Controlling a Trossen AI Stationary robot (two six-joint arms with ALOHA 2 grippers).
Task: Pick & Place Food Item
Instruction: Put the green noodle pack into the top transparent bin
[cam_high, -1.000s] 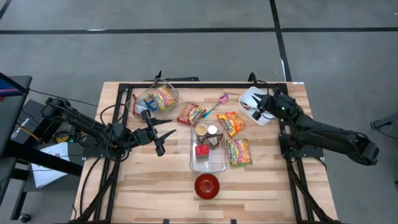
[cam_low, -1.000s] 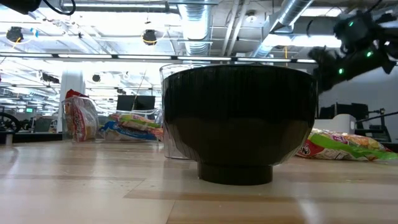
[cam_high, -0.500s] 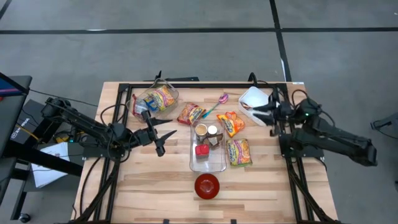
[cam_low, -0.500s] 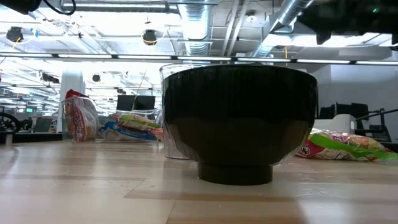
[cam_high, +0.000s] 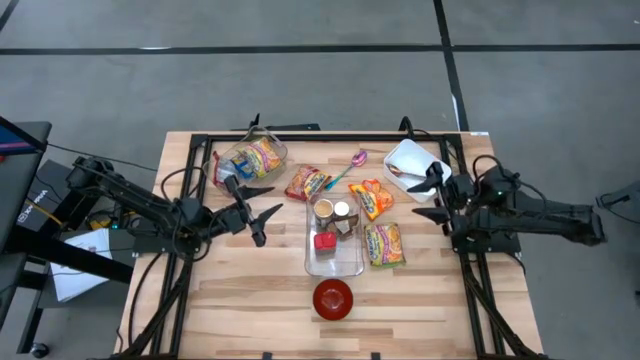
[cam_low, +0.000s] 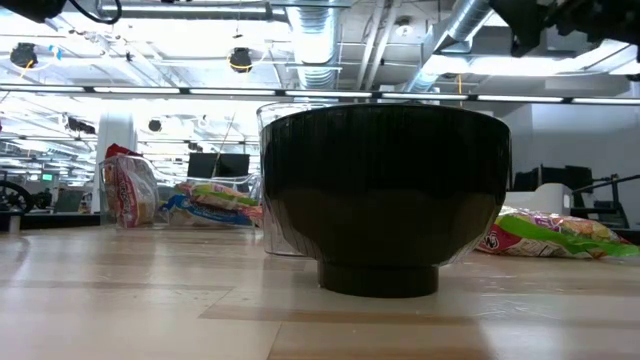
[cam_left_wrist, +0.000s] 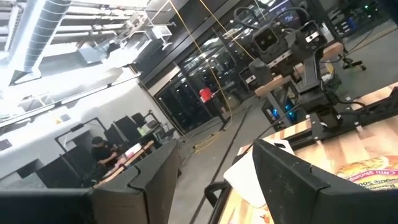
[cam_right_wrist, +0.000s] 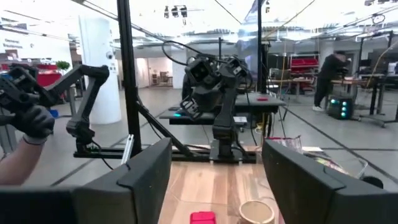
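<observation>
A clear tray (cam_high: 348, 262) in the middle of the table holds small cups (cam_high: 334, 209) and a red item (cam_high: 324, 240); the right wrist view shows the red item (cam_right_wrist: 202, 218) and a cup (cam_right_wrist: 255, 212). Snack packets (cam_high: 306, 182) (cam_high: 372, 198) (cam_high: 384, 243) lie flat around the tray. My right gripper (cam_high: 429, 195) (cam_right_wrist: 214, 180) hovers open and empty to the right of the packets, pointing toward the table's left. My left gripper (cam_high: 270, 203) (cam_left_wrist: 217, 186) hovers open and empty left of the tray, pointing right.
A dark red bowl (cam_high: 333, 298) (cam_low: 390, 200) stands near the front edge. A white dish (cam_high: 415, 165) sits at the far right, a clear dish of packets (cam_high: 250, 160) at the far left, and a pink piece (cam_high: 358, 158) between them. A gloved hand (cam_right_wrist: 31, 118) shows beyond the table.
My right gripper has left the white dish, swung toward the table's near edge and risen. It has turned from slanting down to pointing level toward the table's left, and its fingers have opened wide. Nothing on the table has moved.
</observation>
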